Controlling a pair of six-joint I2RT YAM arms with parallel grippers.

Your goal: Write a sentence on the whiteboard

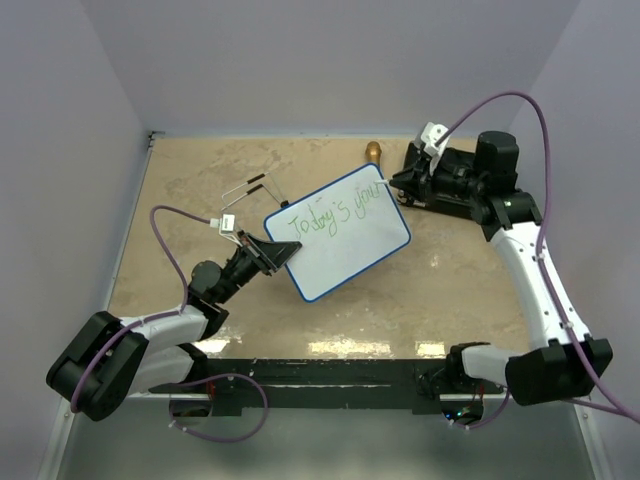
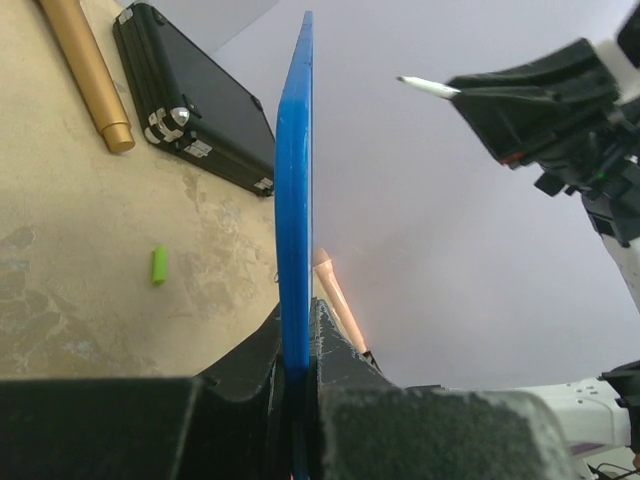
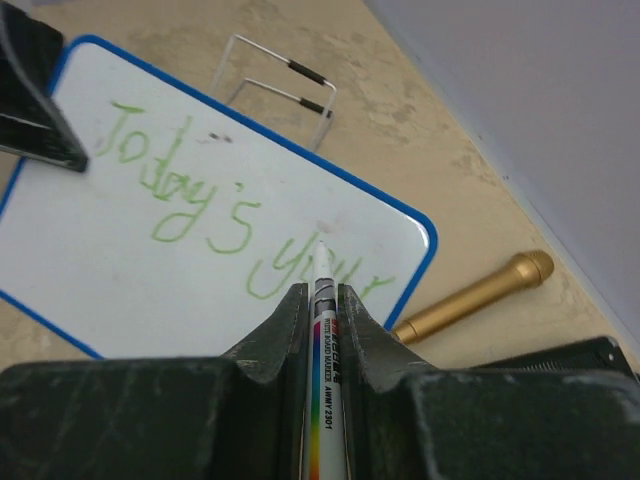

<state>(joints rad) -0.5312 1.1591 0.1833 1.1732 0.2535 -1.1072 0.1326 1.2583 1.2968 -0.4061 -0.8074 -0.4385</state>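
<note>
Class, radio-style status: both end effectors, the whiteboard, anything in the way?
Left end effector shut on whiteboard. Right end effector shut on marker, tip off board. "Today's your" written. Nothing between.

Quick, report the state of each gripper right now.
Left gripper: closed, clamping the edge of the whiteboard.
Right gripper: closed, holding a marker, tip pointed towards the board.
</note>
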